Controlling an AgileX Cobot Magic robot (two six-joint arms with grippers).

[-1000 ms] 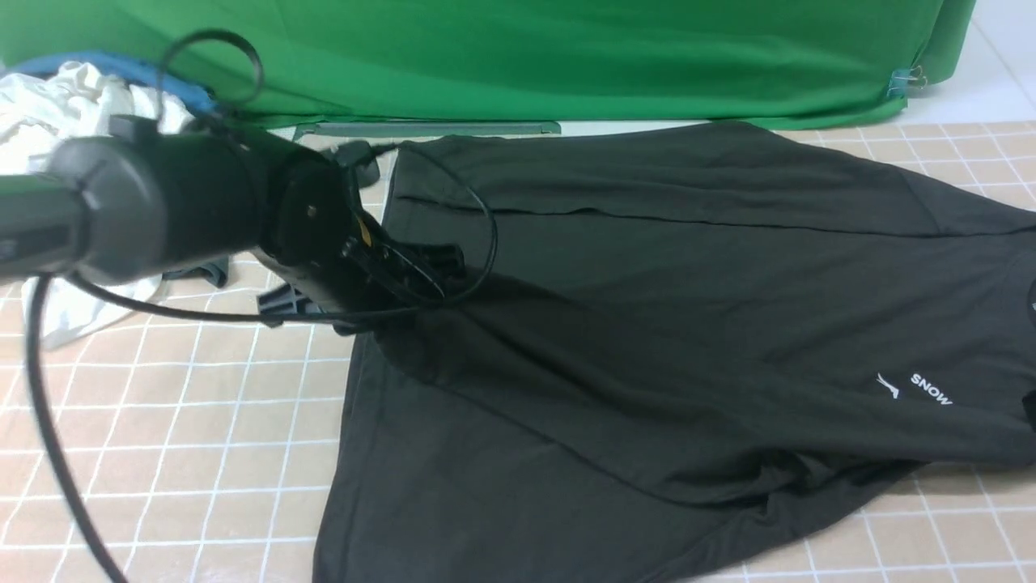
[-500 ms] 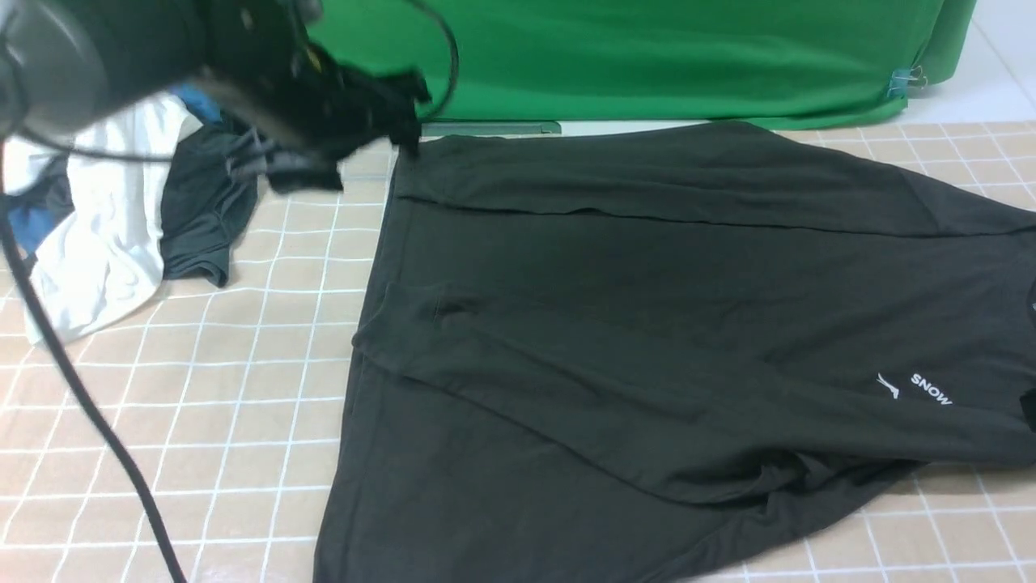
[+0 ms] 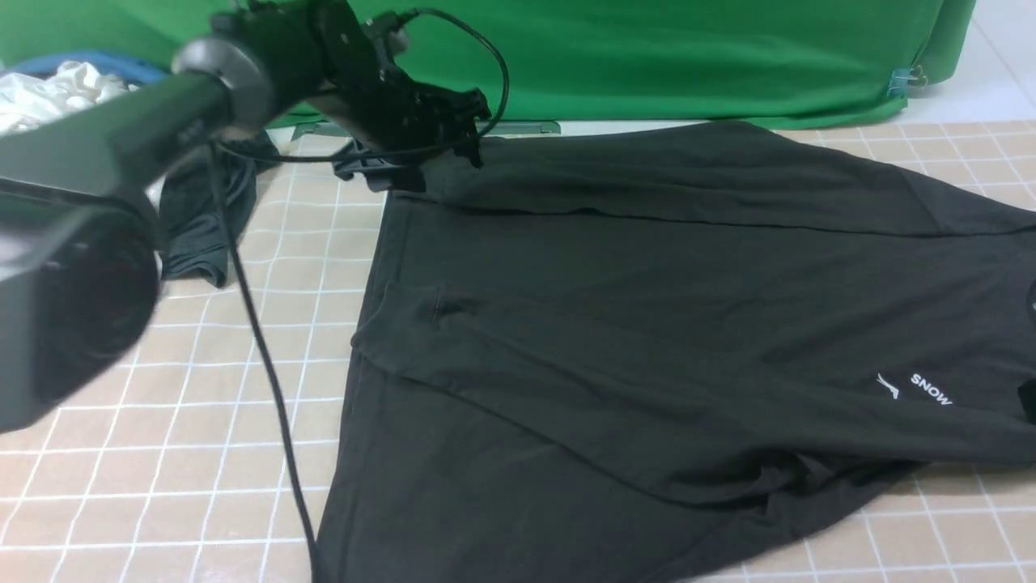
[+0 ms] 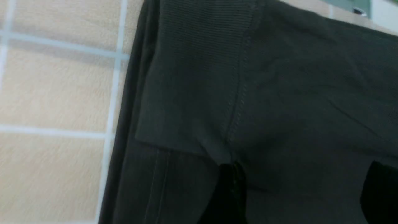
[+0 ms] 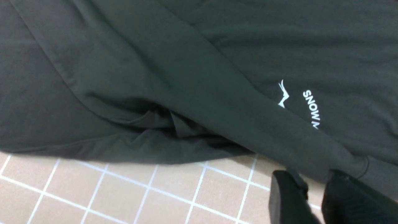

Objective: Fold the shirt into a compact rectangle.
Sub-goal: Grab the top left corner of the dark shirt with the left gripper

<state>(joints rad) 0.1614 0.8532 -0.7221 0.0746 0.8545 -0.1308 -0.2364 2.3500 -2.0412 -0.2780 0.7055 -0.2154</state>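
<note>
The black shirt (image 3: 647, 324) lies spread on the tiled table, its near side folded over the middle, with the white "SNOW" logo (image 3: 923, 389) at the right. My left gripper (image 3: 421, 142) hovers at the shirt's far left corner. In the left wrist view that gripper (image 4: 306, 186) is open, jaws wide apart just above the hemmed, folded-back corner of the shirt (image 4: 279, 93), holding nothing. My right gripper (image 5: 314, 180) is open by a narrow gap over bare table, just beside the folded edge of the shirt (image 5: 186, 62) near the logo (image 5: 298, 102). Nothing sits between its fingers.
A dark grey garment (image 3: 198, 227) and a white garment (image 3: 48, 89) lie at the far left. A green backdrop (image 3: 647, 57) hangs behind the table. The left arm's cable (image 3: 259, 348) droops across the tiled surface (image 3: 162, 405) left of the shirt.
My left gripper let go of the shirt's folded left edge, opened, rose and moved away to the far left corner. The shirt stays where it was laid.
</note>
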